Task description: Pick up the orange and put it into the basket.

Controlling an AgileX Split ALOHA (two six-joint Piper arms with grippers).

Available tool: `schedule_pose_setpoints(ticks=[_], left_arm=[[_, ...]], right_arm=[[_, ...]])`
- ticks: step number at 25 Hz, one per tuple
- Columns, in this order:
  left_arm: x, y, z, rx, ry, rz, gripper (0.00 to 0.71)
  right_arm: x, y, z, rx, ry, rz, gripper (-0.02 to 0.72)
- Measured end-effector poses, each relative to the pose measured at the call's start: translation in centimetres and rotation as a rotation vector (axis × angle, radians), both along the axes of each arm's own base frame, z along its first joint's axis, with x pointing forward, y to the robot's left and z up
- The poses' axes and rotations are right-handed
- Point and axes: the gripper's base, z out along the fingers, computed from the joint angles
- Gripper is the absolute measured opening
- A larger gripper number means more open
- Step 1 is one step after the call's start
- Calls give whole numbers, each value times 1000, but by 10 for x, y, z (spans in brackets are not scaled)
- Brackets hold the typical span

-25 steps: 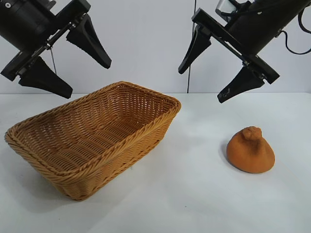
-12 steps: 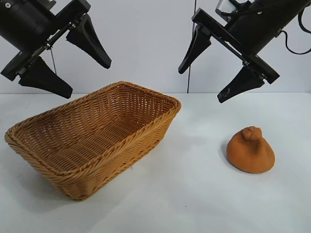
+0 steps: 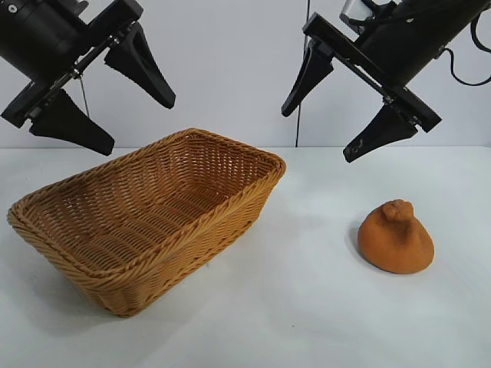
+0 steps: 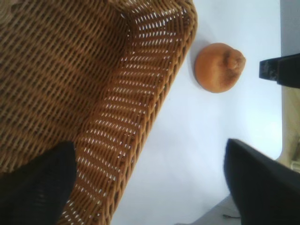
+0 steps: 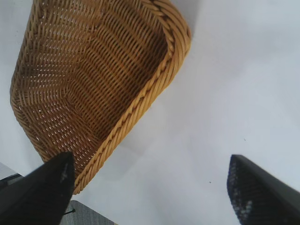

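The orange (image 3: pixel 395 238) is sitting on the white table (image 3: pixel 307 307), well apart from the basket (image 3: pixel 146 218). Left gripper (image 3: pixel 134 123) and right gripper (image 3: pixel 316 136) are hanging above, jaws spread, gripping nothing. Both arms are running off-frame; the right wrist view is missing the orange.

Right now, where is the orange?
In the exterior view the orange sits on the white table at the right, apart from the basket, below the raised right gripper.

white table (image 3: pixel 307 322), pale wall (image 3: pixel 230 61) behind, thin dark cable (image 3: pixel 298 123)
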Motion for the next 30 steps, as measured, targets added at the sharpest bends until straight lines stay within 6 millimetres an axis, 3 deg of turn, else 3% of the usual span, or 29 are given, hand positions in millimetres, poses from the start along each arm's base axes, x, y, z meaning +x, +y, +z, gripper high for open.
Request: schedule_pose_setpoints(ticks=[8,13,19,24,30], left_arm=[[5,2,1,8,-44,39,610],[-2,3,6,15,-6,40,610],[-19,13,13,119,194,240,610],[-27,6,-2,163,271,421,610],[-41,19,-32,251,352,572,610]], right_arm=[[0,0,0,0,0,0,607],[0,0,0,-2,0,1,607],[0,0,0,-7,-1,3,607],[-1,-1,-1,-14,4,11,607],[-2,-1,-1,-19,14,20,607]])
